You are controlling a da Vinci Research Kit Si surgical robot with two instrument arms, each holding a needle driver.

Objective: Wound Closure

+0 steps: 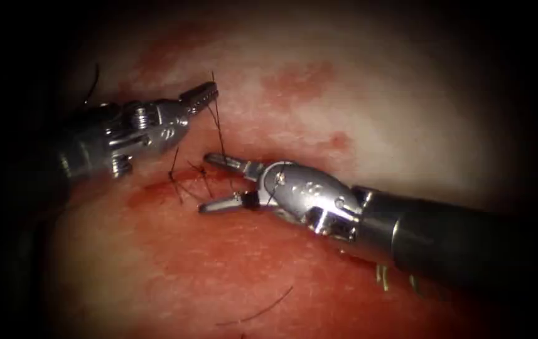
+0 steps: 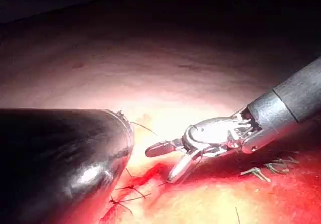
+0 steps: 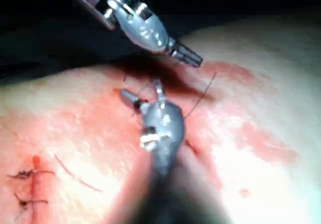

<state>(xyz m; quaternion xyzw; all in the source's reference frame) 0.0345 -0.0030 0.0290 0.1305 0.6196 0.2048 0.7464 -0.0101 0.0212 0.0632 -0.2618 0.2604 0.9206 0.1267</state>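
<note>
The thread (image 1: 216,119) is clamped in the left tool (image 1: 201,96), running down to the right tool (image 1: 213,181)'s spread, empty fingers (image 1: 221,159).

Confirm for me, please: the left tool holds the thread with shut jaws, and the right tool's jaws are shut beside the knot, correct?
Not quite. The left tool does hold the thread with shut jaws, but the right tool's jaws stand wide open beside the knot, holding nothing, as the endoscope view shows.
</note>
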